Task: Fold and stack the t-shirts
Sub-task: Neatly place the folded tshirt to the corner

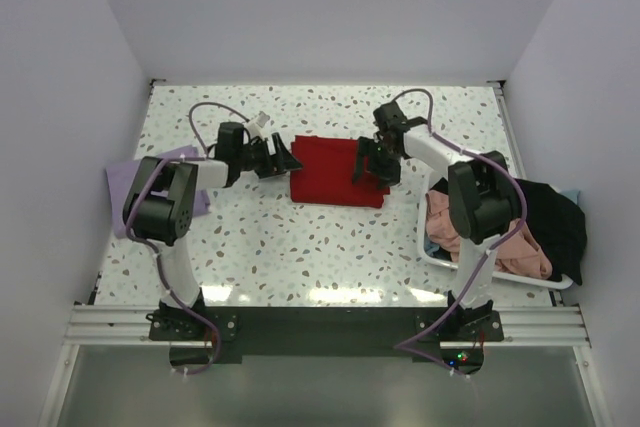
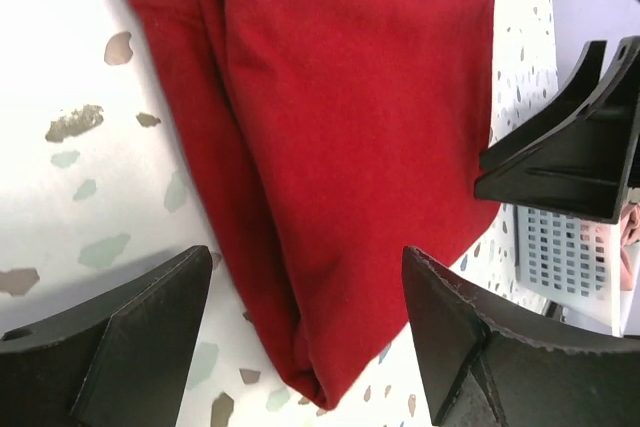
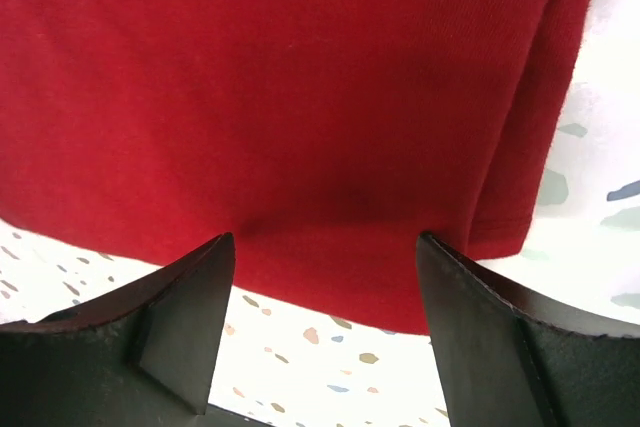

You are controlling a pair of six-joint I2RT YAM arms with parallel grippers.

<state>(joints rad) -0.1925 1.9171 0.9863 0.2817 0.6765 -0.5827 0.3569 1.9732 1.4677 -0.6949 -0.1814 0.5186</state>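
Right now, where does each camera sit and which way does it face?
Top camera: high behind the robot, looking down on the table; left arm and right arm show whole, the red shirt between them.
Left wrist camera: on the left arm, looking across the shirt; left fingers frame the bottom, right fingers show beyond.
Right wrist camera: on the right arm, looking down at the shirt's edge past the right fingers.
Shared: all three see the red shirt.

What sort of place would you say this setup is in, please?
Likely a robot lab test cell: plain white walls enclose a speckled table, with a folded red t-shirt laid out.
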